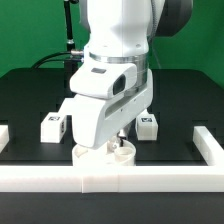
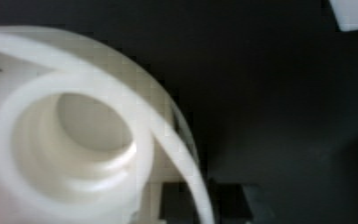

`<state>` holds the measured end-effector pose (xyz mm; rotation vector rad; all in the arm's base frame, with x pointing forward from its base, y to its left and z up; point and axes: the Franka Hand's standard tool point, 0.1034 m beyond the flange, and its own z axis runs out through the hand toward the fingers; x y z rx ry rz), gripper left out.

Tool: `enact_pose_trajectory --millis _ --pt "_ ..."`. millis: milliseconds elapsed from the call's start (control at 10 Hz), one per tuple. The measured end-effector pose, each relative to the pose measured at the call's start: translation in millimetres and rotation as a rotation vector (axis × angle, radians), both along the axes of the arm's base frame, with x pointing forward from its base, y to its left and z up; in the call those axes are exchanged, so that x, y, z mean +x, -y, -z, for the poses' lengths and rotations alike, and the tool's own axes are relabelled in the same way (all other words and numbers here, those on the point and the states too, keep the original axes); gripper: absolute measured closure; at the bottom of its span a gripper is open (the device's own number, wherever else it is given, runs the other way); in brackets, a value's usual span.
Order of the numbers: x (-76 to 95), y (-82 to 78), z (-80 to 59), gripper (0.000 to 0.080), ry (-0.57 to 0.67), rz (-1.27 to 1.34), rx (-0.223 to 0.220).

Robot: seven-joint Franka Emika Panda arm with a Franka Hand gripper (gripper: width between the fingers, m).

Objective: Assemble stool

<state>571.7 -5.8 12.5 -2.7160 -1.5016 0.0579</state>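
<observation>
The white round seat (image 1: 93, 154) lies on the black table against the front rail, mostly hidden under the arm. In the wrist view the seat (image 2: 51, 90) fills the left half of the frame, with one round socket (image 2: 78, 130) showing. My gripper (image 1: 121, 146) is down at the seat's edge on the exterior view's right. In the wrist view the gripper (image 2: 202, 200) has the seat's thin rim between its dark fingers (image 2: 234, 202), which close on it. One white tagged leg (image 1: 53, 126) lies to the exterior view's left of the arm, another leg (image 1: 148, 126) to its right. A third leg is out of view.
A long white rail (image 1: 150, 178) runs along the table's front edge, right next to the seat. Shorter rail pieces stand at the exterior view's right (image 1: 207, 146) and left (image 1: 3, 134). A black cable (image 1: 50, 58) hangs behind the arm.
</observation>
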Motion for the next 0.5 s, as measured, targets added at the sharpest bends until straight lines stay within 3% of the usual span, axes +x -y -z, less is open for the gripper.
enact_pose_trajectory --millis 500 --pt "0.3 -1.7 -0.2 0.077 0.001 0.0 -0.002"
